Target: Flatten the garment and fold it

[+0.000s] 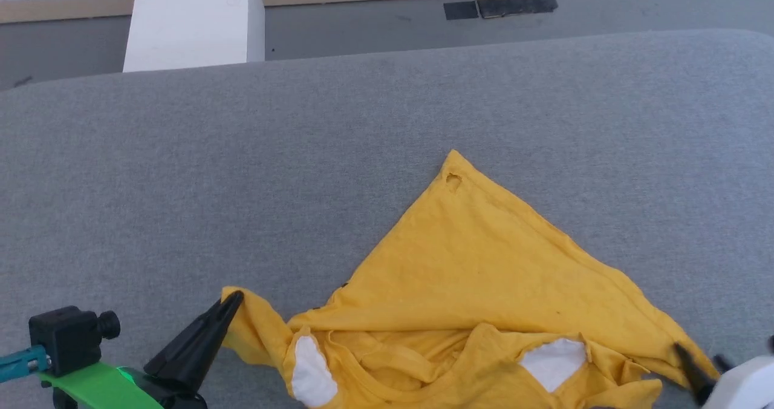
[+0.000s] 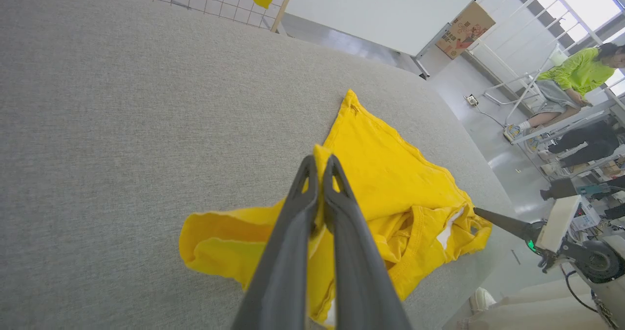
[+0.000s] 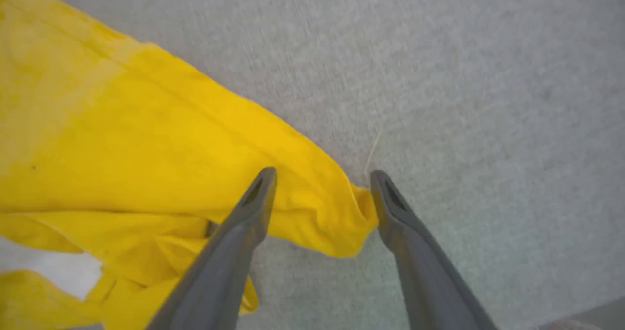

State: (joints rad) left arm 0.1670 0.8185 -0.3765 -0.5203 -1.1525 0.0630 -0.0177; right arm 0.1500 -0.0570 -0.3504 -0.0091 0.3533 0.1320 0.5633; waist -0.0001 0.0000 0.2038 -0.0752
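The left hand (image 2: 320,165) is pinched tight on 1 corner of the garment (image 1: 478,264). The right hand (image 3: 324,176) is open around another corner; it should close on the far pointed corner, then both pull apart gently.

The garment (image 1: 484,264) is bright yellow with two white patches (image 1: 553,363); the tabletop (image 1: 242,155) is heathered grey; the left tool (image 1: 234,299) is black, its wrist green
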